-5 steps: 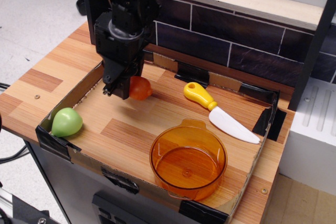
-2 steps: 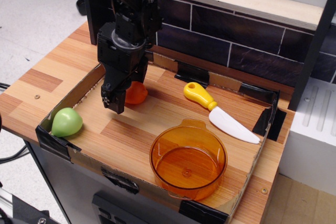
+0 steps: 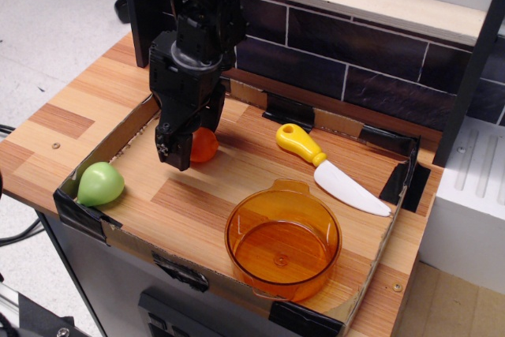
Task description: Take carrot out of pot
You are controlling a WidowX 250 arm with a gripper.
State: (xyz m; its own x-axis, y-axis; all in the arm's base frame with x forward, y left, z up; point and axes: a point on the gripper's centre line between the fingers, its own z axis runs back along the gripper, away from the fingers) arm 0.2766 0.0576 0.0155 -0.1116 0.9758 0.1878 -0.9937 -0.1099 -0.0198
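The orange carrot lies on the wooden floor of the tray, at the back left, outside the pot. My black gripper hangs low over it, tilted. Its near finger covers the carrot's left side and the far finger shows behind it. The jaws look slack, with the carrot resting on the wood between them. The amber pot stands at the tray's front right, with nothing in it, well away from the gripper.
A green pear-shaped toy sits in the tray's front left corner. A yellow-handled toy knife lies at the back right. The low cardboard tray wall rings the floor. A dark tiled wall stands behind.
The gripper came down and tilted with the carrot. The carrot sank from just above the floor onto the wood, and in the last moment it dropped slightly while the gripper edged up.
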